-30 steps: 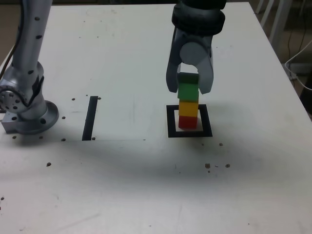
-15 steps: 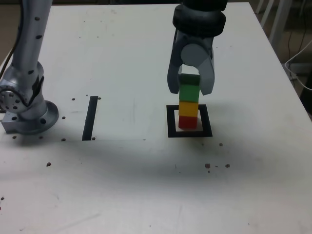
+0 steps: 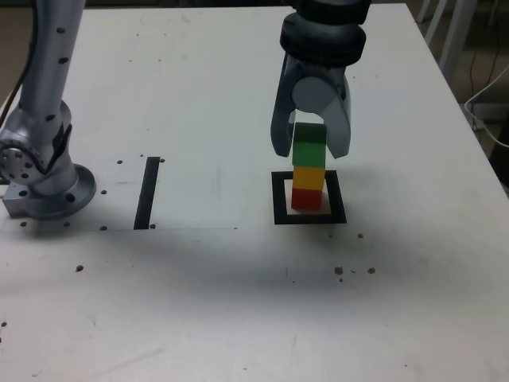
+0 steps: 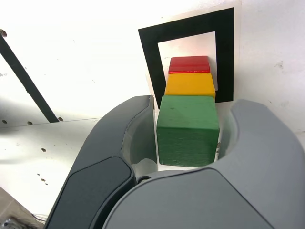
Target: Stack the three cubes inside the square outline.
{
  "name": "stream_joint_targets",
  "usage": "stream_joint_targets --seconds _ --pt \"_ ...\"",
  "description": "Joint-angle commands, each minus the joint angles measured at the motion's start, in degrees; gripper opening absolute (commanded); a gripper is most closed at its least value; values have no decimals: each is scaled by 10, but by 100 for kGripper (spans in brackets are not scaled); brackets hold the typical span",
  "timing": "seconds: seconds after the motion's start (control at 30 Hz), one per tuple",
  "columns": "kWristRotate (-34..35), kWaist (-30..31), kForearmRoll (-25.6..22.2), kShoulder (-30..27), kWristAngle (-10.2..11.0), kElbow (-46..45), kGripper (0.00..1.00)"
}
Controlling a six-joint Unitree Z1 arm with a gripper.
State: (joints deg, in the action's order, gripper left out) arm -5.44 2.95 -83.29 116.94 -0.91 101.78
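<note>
Green cube sits atop yellow cube and red cube, inside the square outline just right of the counter's centre. My pincer straddles it, jaws wide, gaps both sides. Stack looks finished; next I should lift straight up without grazing green.

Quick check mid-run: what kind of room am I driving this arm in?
Probably a lab or test bench: a bare white table with a taped black square outline, arm base mounted on it, and cables at the exterior view's right.
</note>
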Motion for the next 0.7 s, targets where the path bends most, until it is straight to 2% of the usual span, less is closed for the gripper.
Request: stream_joint_targets --seconds 0.0,0.27,0.5,0.67 --pt "-1 0 1 -1 1 -1 99" --pt "-1 0 1 -17 5 -9 99" --pt "1 0 -3 -62 20 -13 99" --pt "2 0 -4 -87 23 -25 100"
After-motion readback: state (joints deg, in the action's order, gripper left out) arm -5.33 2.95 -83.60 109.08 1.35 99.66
